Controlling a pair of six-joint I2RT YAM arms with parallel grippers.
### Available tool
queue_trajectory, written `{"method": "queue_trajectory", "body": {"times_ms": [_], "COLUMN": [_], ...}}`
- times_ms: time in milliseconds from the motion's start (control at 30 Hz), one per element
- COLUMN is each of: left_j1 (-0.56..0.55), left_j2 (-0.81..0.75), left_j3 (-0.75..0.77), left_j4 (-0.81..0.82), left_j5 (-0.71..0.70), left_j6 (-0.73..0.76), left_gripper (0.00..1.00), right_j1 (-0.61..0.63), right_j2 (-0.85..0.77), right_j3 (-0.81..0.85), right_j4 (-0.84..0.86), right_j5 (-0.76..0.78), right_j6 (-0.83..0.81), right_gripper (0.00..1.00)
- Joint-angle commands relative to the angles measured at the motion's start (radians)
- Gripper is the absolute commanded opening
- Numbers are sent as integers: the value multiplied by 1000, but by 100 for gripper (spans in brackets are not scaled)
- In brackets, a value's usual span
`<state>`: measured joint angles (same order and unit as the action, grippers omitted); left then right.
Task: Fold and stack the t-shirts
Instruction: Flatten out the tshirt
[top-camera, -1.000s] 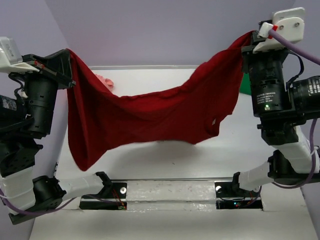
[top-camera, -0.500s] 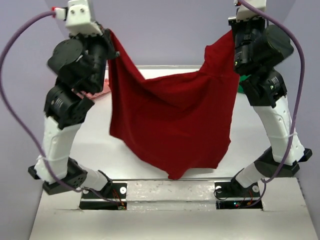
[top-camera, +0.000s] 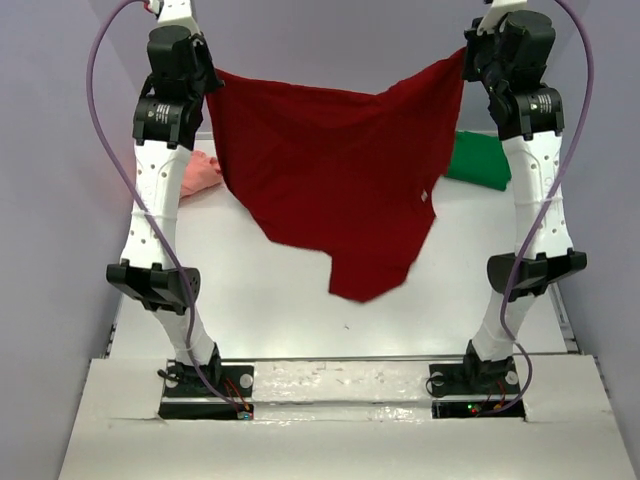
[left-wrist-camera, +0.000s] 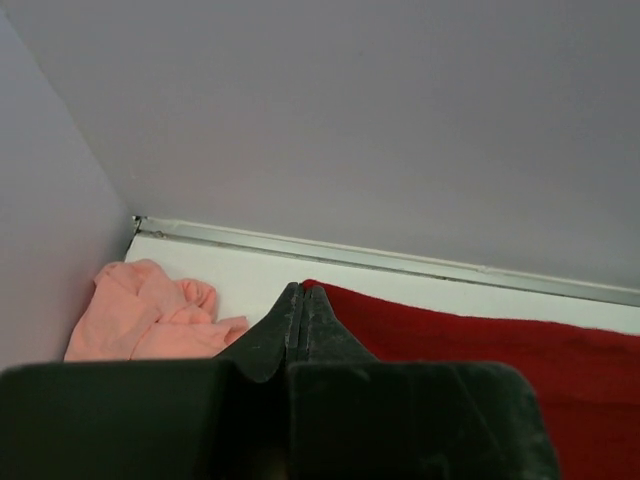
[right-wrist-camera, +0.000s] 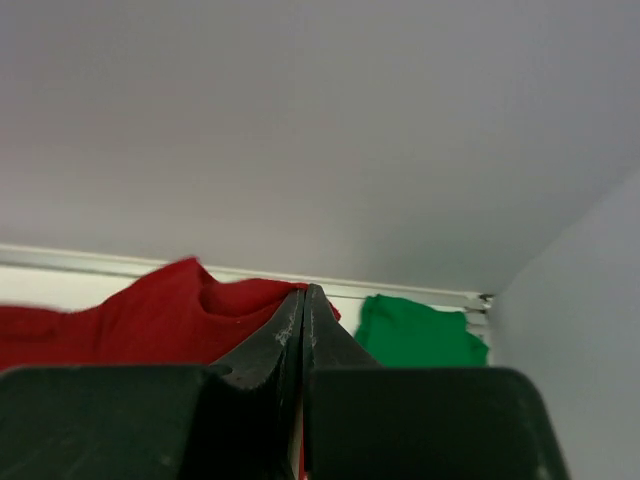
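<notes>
Pink t-shirt (top-camera: 203, 172): partly hidden behind left arm (top-camera: 158, 190).
Green t-shirt (top-camera: 482, 160): partly behind dark red t-shirt (top-camera: 330, 165) and right arm (top-camera: 530, 185).
Pale mark (top-camera: 425, 197) on red cloth: too small to read.
Arm tops: cut off by upper edge.

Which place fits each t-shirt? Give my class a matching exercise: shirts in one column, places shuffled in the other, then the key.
Things
1. dark red t-shirt
2. green t-shirt
3. pink t-shirt

Places
A. crumpled at the far left of the table
B. hung in the air between the left gripper and the right gripper
C. lying at the table's far right

Pairs: 1-B, 2-C, 3-A
</notes>
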<state>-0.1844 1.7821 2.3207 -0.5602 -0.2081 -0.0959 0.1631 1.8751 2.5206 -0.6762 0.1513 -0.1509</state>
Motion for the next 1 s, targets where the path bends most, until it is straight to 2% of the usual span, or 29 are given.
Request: {"method": "queue_trajectory", "body": {"times_ms": [0, 267, 333, 400, 467, 633, 700, 733, 767, 800, 900, 933, 967], "left_j1": [5, -56, -104, -200, -269, -384, -427, -460, -469, -474, -477, -475, -475], "left_j2": [-69, -233, -291, -341, -377, -490, -544, -562, -596, -608, -641, -647, -655], "left_j3": [88, -26, -79, -107, -93, -75, -75, -75, -76, -78, -61, -60, -61], "left_j4": [75, 86, 86, 74, 25, -24, -58, -76, -82, -90, -135, -142, -151], "left_j5": [105, 84, 14, -82, -120, -230, -261, -289, -304, -309, -327, -332, -335], "left_j6": [-22, -18, -1, 28, 30, 6, -5, -22, -28, -33, -38, -38, -38], "left_gripper": [0, 0, 0, 0, 0, 0, 0, 0, 0, 0, 0, 0, 0], "right_j1": [-8, -8, 33, 84, 184, 341, 406, 485, 566, 567, 764, 765, 826], "right_j2": [-99, -243, -295, -346, -373, -456, -510, -537, -548, -560, -586, -587, -588], "right_j3": [21, -104, -138, -183, -210, -224, -227, -223, -214, -210, -218, -218, -220], "right_j4": [36, 55, 55, 56, 41, -11, -8, 6, 12, 26, 93, 108, 159], "right_j5": [-111, -111, -90, -17, 87, 270, 375, 464, 509, 558, 741, 776, 838], "right_j6": [63, 76, 62, 19, -30, -93, -145, -171, -223, -254, -378, -406, -474], "right_gripper": [0, 0, 0, 0, 0, 0, 0, 0, 0, 0, 0, 0, 0]}}
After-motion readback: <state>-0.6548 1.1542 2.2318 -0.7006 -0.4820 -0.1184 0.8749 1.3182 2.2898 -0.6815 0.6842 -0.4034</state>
